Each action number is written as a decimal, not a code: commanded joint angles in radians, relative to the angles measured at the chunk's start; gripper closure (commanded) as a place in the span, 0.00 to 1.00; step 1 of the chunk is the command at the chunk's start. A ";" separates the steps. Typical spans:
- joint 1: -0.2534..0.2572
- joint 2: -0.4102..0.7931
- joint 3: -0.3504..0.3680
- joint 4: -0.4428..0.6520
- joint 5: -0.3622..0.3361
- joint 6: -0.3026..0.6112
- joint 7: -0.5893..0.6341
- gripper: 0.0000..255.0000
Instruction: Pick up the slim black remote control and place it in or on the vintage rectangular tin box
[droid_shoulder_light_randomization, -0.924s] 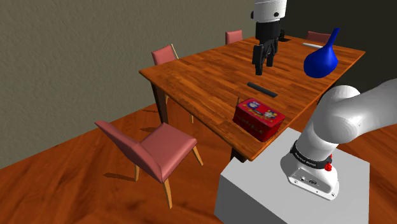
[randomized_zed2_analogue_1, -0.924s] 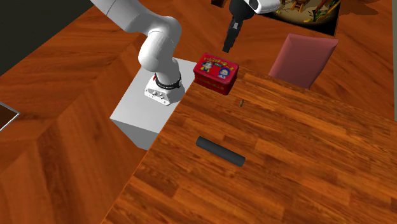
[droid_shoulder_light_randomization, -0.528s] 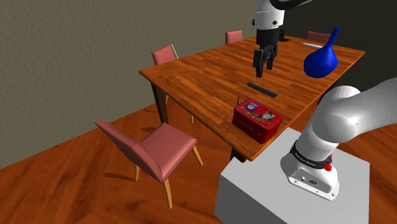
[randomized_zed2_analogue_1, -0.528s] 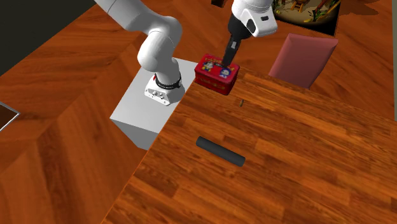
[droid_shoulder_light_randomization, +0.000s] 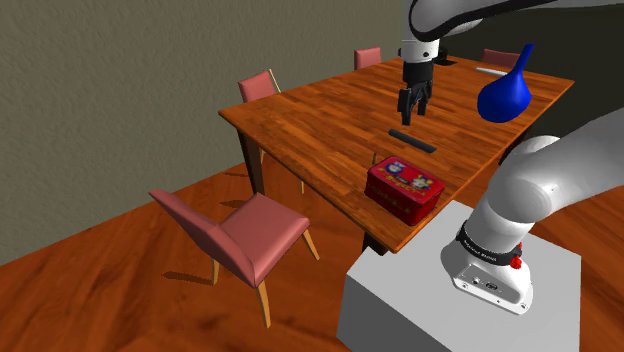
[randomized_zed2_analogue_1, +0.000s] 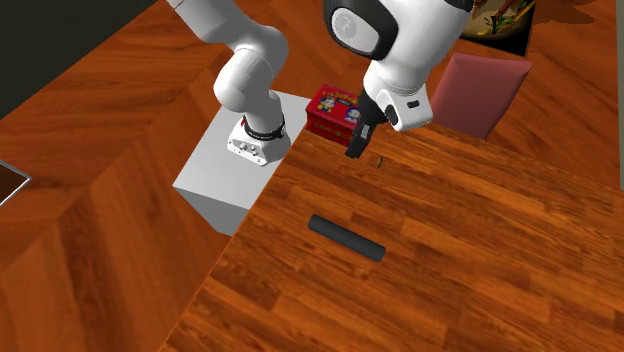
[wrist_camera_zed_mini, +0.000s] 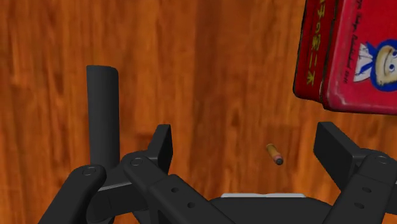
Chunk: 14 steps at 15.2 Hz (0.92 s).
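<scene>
Since the earlier frames the remote (randomized_zed2_analogue_1: 346, 238) has stayed put on the table (droid_shoulder_light_randomization: 310, 115), while the gripper (randomized_zed2_analogue_1: 355, 146) has dropped lower and swung out over the wood. It now hangs above the boards, short of the remote and just past the tin (randomized_zed2_analogue_1: 328, 104). The remote is a slim, dark, matt bar with rounded ends, lying flat on the bare wood, apart from the tin and touching nothing. In the wrist view the remote (wrist_camera_zed_mini: 103, 114) lies outside one finger, not between the two. The jaws stand wide with only bare wood and a small brown stub (wrist_camera_zed_mini: 274, 154) under the gap of the gripper (wrist_camera_zed_mini: 247, 143), so nothing is held. The step in hand looks like the approach. To do it well, the hand likely needs a sideways shift until the bar is centred in the gap. The fingers already seem set across its narrow width, so little turning should be needed. It should then descend and close near the bar's middle, so the long body does not tip when lifted. The tin (wrist_camera_zed_mini: 343, 57) is red with cartoon figures on its lid, and it sits shut near the table edge closest to the stand (droid_shoulder_light_randomization: 400, 300).
</scene>
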<state>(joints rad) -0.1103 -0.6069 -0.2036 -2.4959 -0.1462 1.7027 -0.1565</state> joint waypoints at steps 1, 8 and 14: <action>-0.014 0.053 -0.035 0.000 -0.016 0.052 -0.027 0.00; -0.058 0.266 -0.162 0.050 -0.042 0.210 -0.138 0.00; -0.086 0.485 -0.258 0.139 -0.001 0.328 -0.255 0.00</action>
<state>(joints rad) -0.1892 -0.1699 -0.4411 -2.3821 -0.1585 2.0090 -0.3814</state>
